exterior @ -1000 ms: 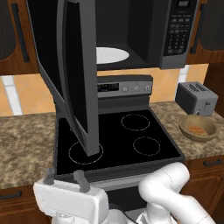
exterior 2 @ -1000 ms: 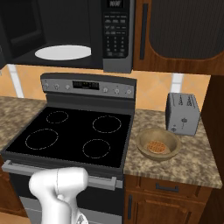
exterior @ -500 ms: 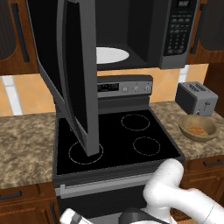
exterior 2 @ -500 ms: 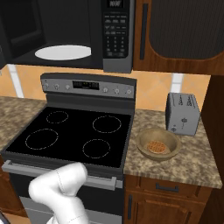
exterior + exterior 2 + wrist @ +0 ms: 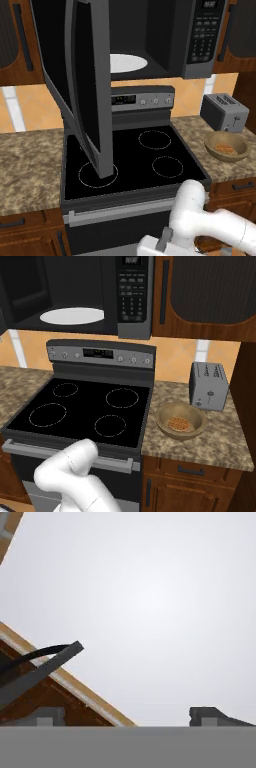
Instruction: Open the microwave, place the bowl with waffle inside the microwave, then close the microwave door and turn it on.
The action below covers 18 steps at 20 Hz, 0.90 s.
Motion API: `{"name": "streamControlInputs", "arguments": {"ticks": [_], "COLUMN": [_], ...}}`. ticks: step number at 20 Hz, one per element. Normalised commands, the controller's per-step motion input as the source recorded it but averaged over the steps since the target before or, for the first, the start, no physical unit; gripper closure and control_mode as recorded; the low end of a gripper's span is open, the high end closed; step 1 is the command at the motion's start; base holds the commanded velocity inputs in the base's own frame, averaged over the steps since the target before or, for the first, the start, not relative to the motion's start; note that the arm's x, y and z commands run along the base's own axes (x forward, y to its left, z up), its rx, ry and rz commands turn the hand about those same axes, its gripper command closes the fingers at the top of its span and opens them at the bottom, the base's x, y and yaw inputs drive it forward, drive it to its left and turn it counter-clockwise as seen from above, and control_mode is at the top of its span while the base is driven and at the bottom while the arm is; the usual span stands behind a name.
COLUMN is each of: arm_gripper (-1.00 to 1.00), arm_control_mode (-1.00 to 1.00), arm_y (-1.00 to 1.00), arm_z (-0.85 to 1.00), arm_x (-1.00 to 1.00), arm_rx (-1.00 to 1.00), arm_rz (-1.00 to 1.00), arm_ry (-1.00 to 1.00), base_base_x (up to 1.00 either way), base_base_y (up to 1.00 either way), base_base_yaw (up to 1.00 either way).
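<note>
Two dark fingertips (image 5: 216, 714) of my jaws (image 5: 127, 717) rise far apart at the foot of the hand view, wide and holding nothing. The microwave door (image 5: 82, 85) stands swung open, hiding part of the stove (image 5: 135, 160). Inside the microwave (image 5: 90, 293) lies the white plate (image 5: 72, 316). The bowl (image 5: 181, 421) with the waffle (image 5: 179, 423) sits on the bench (image 5: 210, 438), just beside the toaster (image 5: 209, 386).

Even, shadowless, slightly soft rendering
</note>
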Motion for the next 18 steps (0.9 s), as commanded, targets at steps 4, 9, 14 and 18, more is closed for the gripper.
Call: {"name": "streamControlInputs", "arguments": {"ticks": [4,9,14,18], "arm_gripper": [-1.00,-1.00,-1.00,-1.00], "arm_control_mode": [-1.00,-1.00,-1.00,-1.00], "arm_y": [-1.00,-0.99,-0.83,-0.34], "arm_z": [0.92,1.00,0.78,0.22], "arm_x": [-0.42,-0.05,0.05,0.26], "arm_rx": [0.28,0.19,0.00,-0.12], "arm_rz": [0.12,0.12,0.15,0.30], "arm_ry": [0.44,0.59,0.75,0.87], "base_base_x": [0.00,0.00,0.00,0.00], "base_base_y": [0.00,0.00,0.00,0.00], "base_base_yaw": [0.00,0.00,0.00,0.00]}}
